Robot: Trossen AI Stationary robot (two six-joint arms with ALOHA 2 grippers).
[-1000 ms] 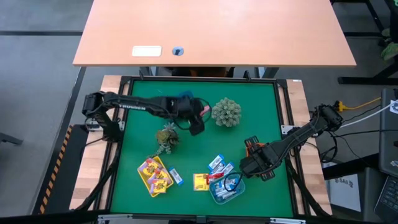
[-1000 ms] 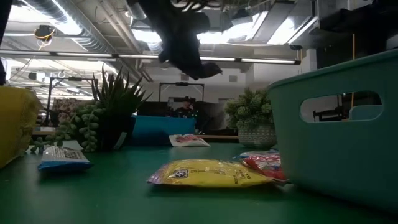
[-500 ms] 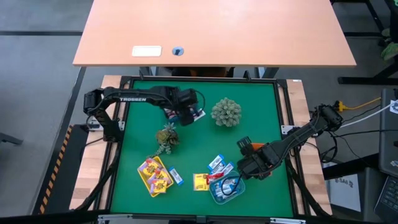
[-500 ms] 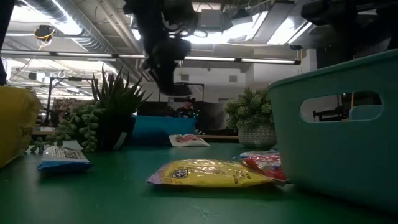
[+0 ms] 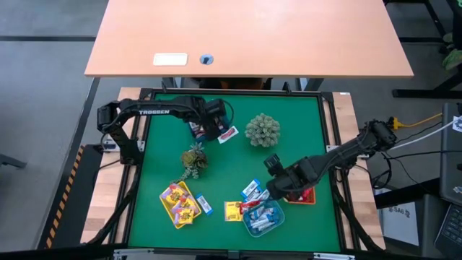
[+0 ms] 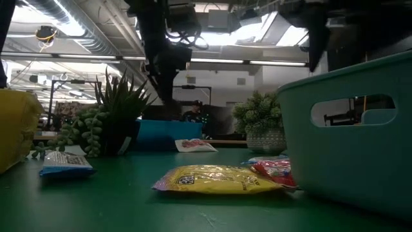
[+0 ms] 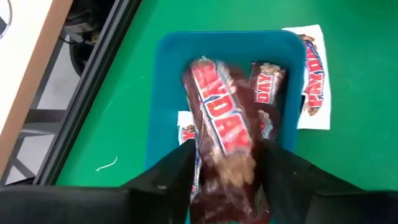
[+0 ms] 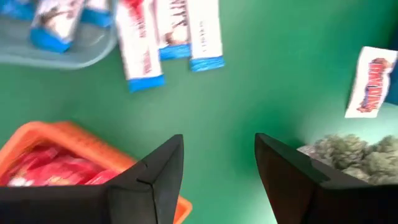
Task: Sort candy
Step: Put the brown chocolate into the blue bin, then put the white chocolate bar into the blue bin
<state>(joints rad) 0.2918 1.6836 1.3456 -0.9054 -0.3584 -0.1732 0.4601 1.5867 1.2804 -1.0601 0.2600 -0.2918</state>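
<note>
Left wrist view shows the left hand (image 7: 224, 180) over a blue tray (image 7: 163, 93) at the far side of the green tabletop (image 5: 303, 137). A brown PayDay bar (image 7: 221, 134) sits between its fingers (image 7: 168, 177), tilted above the tray, and I cannot tell whether the fingers pinch it or have let go. More brown bars (image 7: 268, 90) lie in the tray, and one white-edged PayDay (image 7: 312, 78) lies on the tabletop just beside it.

The right hand (image 8: 217, 165) hangs with its fingers spread and nothing between them, above the tabletop near an orange tray (image 8: 68, 155) holding red candy (image 8: 43, 171). Blue-and-white candy (image 8: 186, 31) lies partly in a teal tray (image 5: 261, 220) and partly loose beside it.

High view shows a yellow tray (image 5: 179, 204) of yellow and red candy at the near left, a yellow candy (image 5: 232, 211) loose by the teal tray, and two green plants (image 5: 263, 130) on the tabletop.
</note>
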